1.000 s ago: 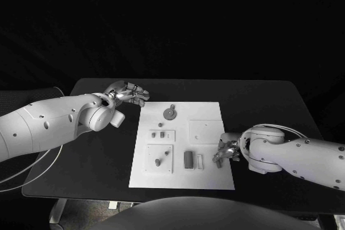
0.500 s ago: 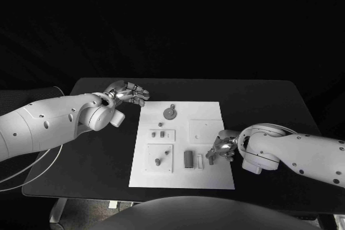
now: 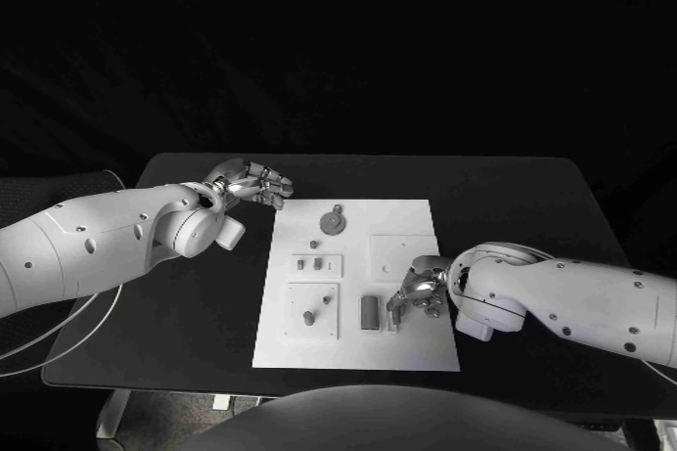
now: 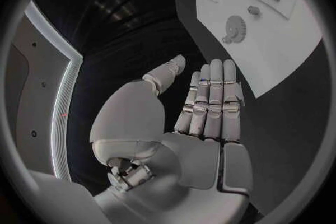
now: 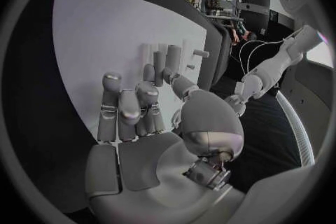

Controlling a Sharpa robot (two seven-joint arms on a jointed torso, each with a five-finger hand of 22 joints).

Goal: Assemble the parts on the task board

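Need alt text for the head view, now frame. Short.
The right hand reaches over the near right part of the white task board, its fingers holding a small dark cylinder. The left hand hovers open over the black table beyond the board's far left corner; a gear part lies near the board's far edge.

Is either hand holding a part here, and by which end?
The right hand holds a small dark cylinder by its upper end. The left hand is open off the task board; the right hand reaches over it with the cylinder.

Ahead of the right hand [image 3: 421, 296] fingertips, upright parts [image 5: 166, 59] crowd the task board [image 3: 402, 214]. Beyond the left hand [image 3: 249, 184] fingertips lies the same board.
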